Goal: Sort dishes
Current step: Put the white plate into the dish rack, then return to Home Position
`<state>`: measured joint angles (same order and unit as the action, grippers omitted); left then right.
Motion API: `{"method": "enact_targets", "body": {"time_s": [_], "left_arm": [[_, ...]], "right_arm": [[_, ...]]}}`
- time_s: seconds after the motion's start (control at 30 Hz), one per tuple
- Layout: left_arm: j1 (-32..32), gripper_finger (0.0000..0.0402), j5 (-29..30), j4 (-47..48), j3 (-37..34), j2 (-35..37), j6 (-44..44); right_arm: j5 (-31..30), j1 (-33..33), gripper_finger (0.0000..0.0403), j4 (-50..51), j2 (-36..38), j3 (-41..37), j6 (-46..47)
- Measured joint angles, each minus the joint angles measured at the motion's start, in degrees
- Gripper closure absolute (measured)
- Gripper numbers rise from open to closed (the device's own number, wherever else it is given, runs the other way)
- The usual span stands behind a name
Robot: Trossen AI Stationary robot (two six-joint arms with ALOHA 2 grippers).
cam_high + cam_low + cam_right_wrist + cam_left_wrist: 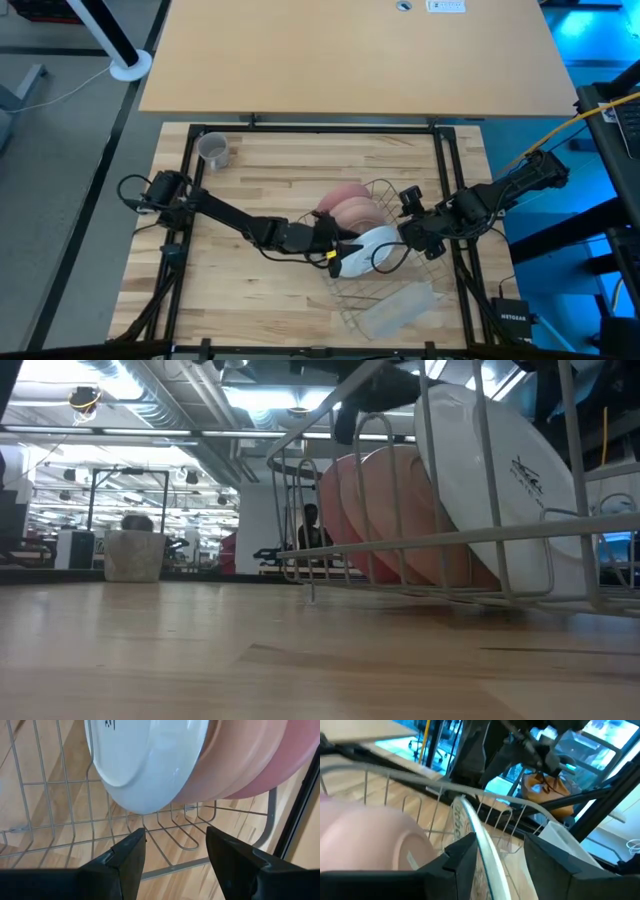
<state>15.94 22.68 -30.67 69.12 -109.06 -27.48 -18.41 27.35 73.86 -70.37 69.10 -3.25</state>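
The wire rack (395, 235) holds two salmon-pink plates (345, 207) standing on edge. Beside them stands the patterned plate, its white underside (368, 250) turned toward the table's near side. In the low view this plate (500, 470) leans on the pink plates (400, 510), with its lower rim down among the rack's wires. My left gripper (338, 252) is open, and its fingers straddle that plate's upper rim (480, 832). My right gripper (408, 238) is open and empty at the rack's right side, facing the plate's underside (150, 765). The grey mug (213, 150) stands at the far left. My left gripper has the patterned plate's upper rim (482, 845) running between its two open fingers. The rim lies close beside one finger (462, 857), and I cannot tell whether they touch. The other finger (547, 857) stands apart from the rim. The plate stands on edge in the rack.
A translucent plastic tray (395, 305) lies in the near end of the rack. A black frame (190, 200) borders the wooden table. There is bare wood between the mug and the rack. In the low view a person (312, 525) shows far back in the room.
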Motion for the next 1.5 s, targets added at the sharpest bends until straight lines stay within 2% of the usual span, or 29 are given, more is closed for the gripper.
{"method": "enact_targets", "body": {"time_s": [0.33, 0.5, 0.73, 0.9, 1.03, 1.13, 1.27, 1.37, 1.5], "left_arm": [[-0.4, 0.0245, 0.0, 4.9, 0.1, 5.6, 7.0], [-1.1, 0.0245, 0.0, 12.7, 0.1, 11.7, 7.5], [-1.5, 0.0245, 0.0, 27.2, 0.1, 26.1, 8.4], [-0.3, 0.0245, 0.5, 41.8, 0.1, 38.3, 12.0], [2.3, 0.0245, 5.5, 49.7, -0.7, 47.4, 16.3], [4.5, 0.0245, 8.3, 51.4, -4.0, 53.1, 22.9], [6.7, 0.0245, 8.4, 49.2, -12.2, 58.2, 27.5], [7.1, 0.0245, 8.2, 41.4, -20.7, 60.3, 27.7], [7.0, 0.0245, 8.2, 25.4, -33.7, 61.0, 29.1]], "right_arm": [[0.0, 0.0, 0.0192, 0.2, 0.0, 0.0, 0.3], [0.0, 0.0, 0.0192, 3.5, 0.0, 3.3, 6.7], [0.0, 0.0, 0.0192, 7.6, 0.0, 17.7, 13.9], [-0.7, 0.0, 0.0192, 8.0, 2.2, 28.1, 17.8], [-4.0, 0.0, 0.0192, 5.9, 7.4, 30.1, 21.2], [-7.8, 0.0, 0.0192, 1.2, 14.1, 26.2, 22.7], [-8.4, 0.0, 0.0192, -11.5, 23.2, 13.8, 22.9], [-7.0, 0.0, 0.0192, -22.3, 28.5, 2.4, 22.6], [-6.7, 0.0, 0.0192, -32.9, 34.2, -11.8, 22.6]]}}
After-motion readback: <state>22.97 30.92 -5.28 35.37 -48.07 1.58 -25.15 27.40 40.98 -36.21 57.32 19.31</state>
